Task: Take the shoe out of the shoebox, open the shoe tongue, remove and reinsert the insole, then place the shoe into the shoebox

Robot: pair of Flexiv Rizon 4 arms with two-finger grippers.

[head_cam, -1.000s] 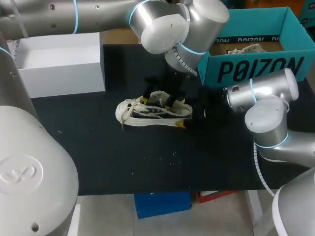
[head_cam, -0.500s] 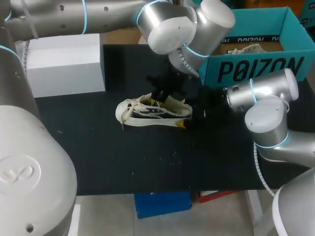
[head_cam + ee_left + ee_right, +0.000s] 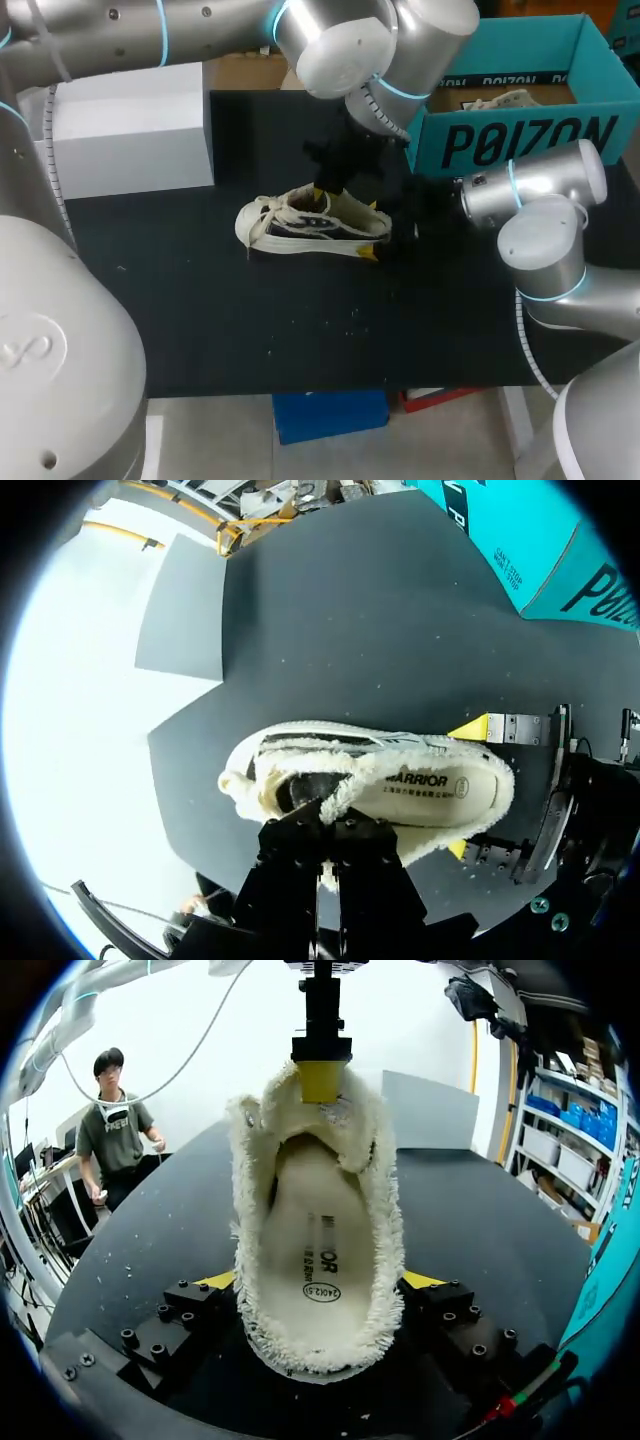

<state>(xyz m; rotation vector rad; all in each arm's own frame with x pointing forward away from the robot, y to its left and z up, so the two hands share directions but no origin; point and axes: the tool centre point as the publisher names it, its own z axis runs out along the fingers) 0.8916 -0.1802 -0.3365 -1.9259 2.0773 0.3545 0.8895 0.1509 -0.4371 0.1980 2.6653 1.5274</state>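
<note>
One shoe (image 3: 315, 225) out of shoebox (image 3: 520, 135), upright on table (image 3: 200, 300), near the box's front wall. Clamped on heel (image 3: 320, 1360) from both sides: right gripper (image 3: 318, 1285). Pinched together on upper edge of tongue (image 3: 318, 1110): left gripper (image 3: 330, 825). Seated inside shoe: insole (image 3: 315, 1250).
</note>
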